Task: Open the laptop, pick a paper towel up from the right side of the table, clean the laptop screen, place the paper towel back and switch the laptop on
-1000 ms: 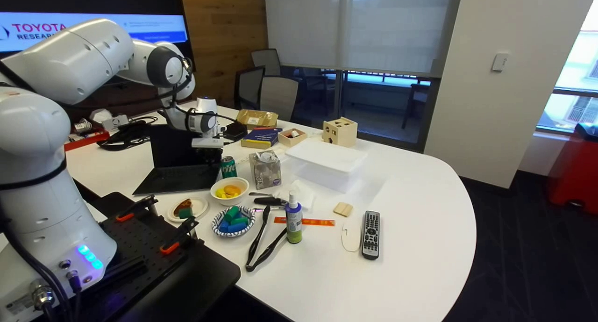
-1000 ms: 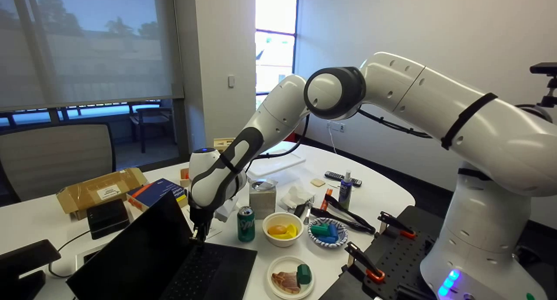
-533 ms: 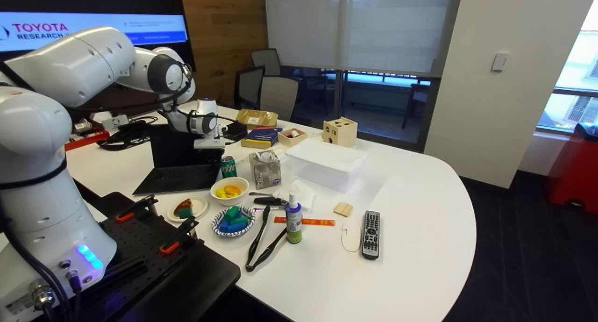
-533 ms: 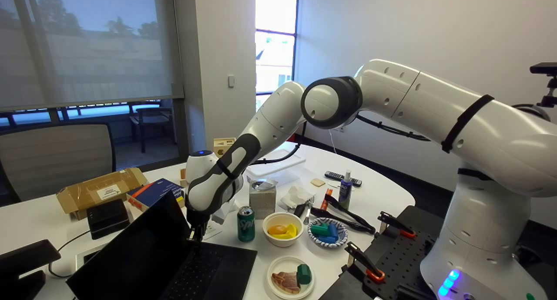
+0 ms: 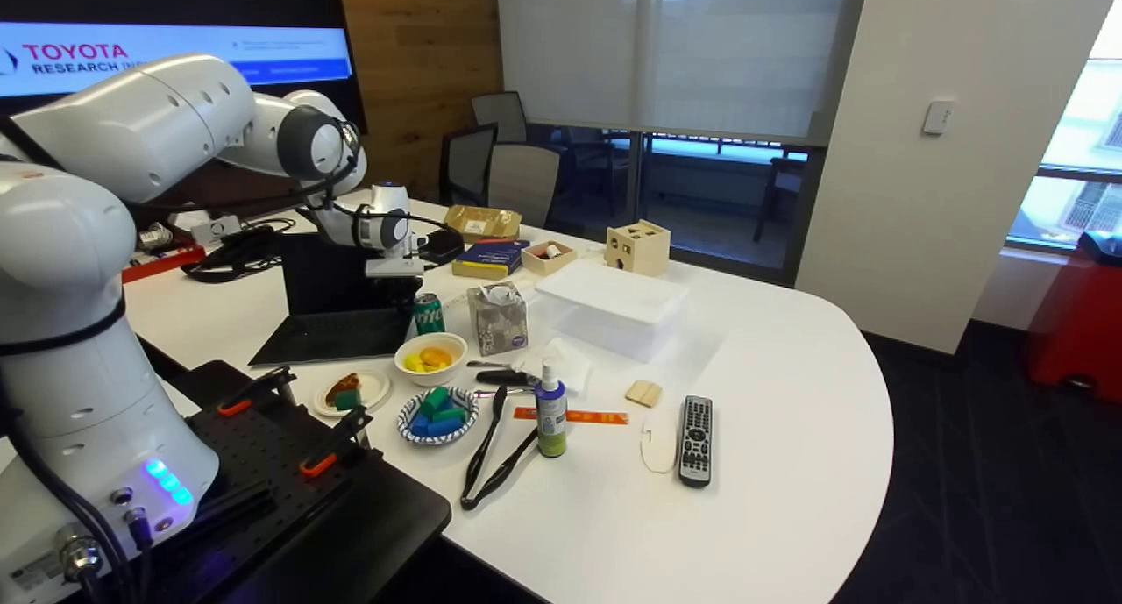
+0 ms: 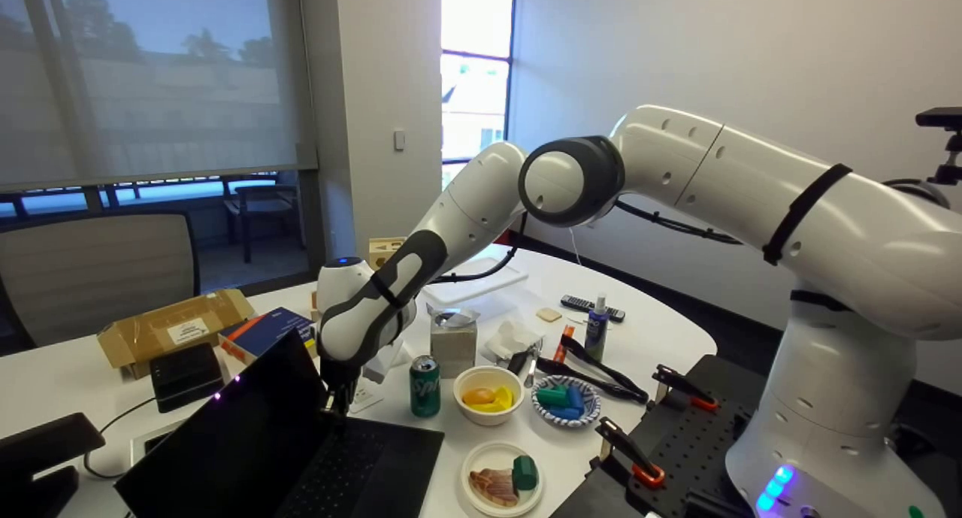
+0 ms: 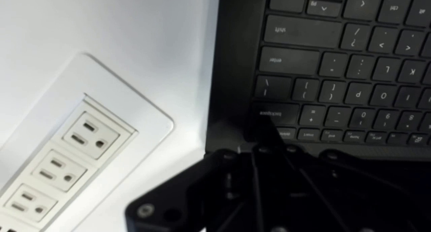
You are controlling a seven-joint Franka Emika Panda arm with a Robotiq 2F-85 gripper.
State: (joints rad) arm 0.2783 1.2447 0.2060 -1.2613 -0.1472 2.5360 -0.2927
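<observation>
Against a second ago, the arm (image 6: 485, 195) bends lower at its elbow, and the claw (image 7: 264, 141) sits slightly farther outward. Two small pinkish-violet lights (image 6: 217, 395) now show near the middle of the upper edge of the laptop screen (image 6: 225, 450) in an exterior view, while the objects around lie as they did.

The claw is clenched, its tips together over the hinge-side corner of the keyboard (image 7: 358, 67), just beside the delete key (image 7: 287, 133) and partly hiding the backspace key (image 7: 286, 114). Whether they touch a key, I cannot tell.

The laptop (image 6: 402, 461) stands open on the smooth white surface (image 5: 789, 385). Its body is black, with flat, squarish keys marked in pale lettering. Beside it, a white outlet panel (image 7: 92, 134) with rounded corners is set slantwise into the surface.

The paper towel (image 6: 513, 337), thin, white and crumpled, lies near the boxy grey patterned tissue box (image 5: 498, 325), well apart from the claw. A shiny green Sprite can (image 6: 425, 389) stands upright near the laptop, next to a round white bowl (image 6: 488, 419) of yellow and orange pieces (image 6: 496, 404). Green and blue blocks (image 6: 555, 397) fill a bowl with a zigzag rim (image 6: 565, 423). Farther off are a translucent plastic bin (image 5: 605, 330) with a flat white lid (image 5: 614, 290) and a pale wooden shape-sorting cube (image 5: 638, 249) pierced with holes.
</observation>
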